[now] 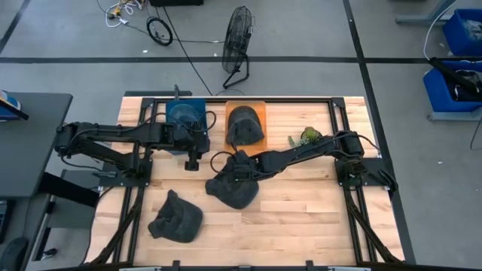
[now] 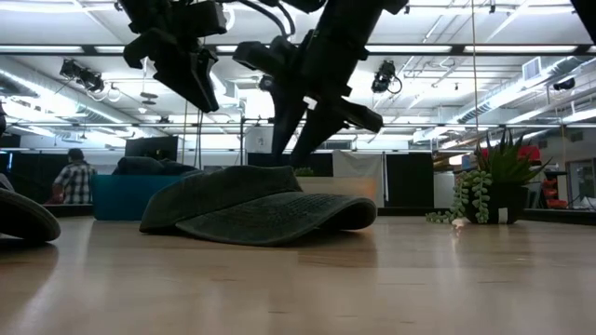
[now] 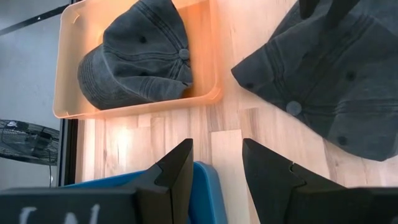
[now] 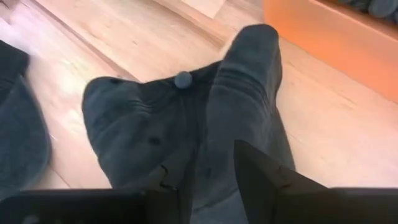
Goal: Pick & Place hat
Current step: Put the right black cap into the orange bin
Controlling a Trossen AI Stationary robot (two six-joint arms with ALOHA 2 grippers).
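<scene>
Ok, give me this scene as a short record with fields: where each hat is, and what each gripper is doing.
hat in tray: dark cap inside the orange tray
middle hat: dark cap flat on the table
third hat: dark cap nearer the left front of the table
fourth hat: dark cap inside the blue bin
right gripper: above the middle hat, fingers apart, not yet gripping it
left gripper: open, raised beside the blue bin, holding nothing

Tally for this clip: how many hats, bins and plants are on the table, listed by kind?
Hats: 4, one in the orange bin, one in the blue bin, one under the right gripper, one at the front left
Bins: 2, orange bin, blue bin
Plants: 1, small potted plant
Total: 7
</scene>
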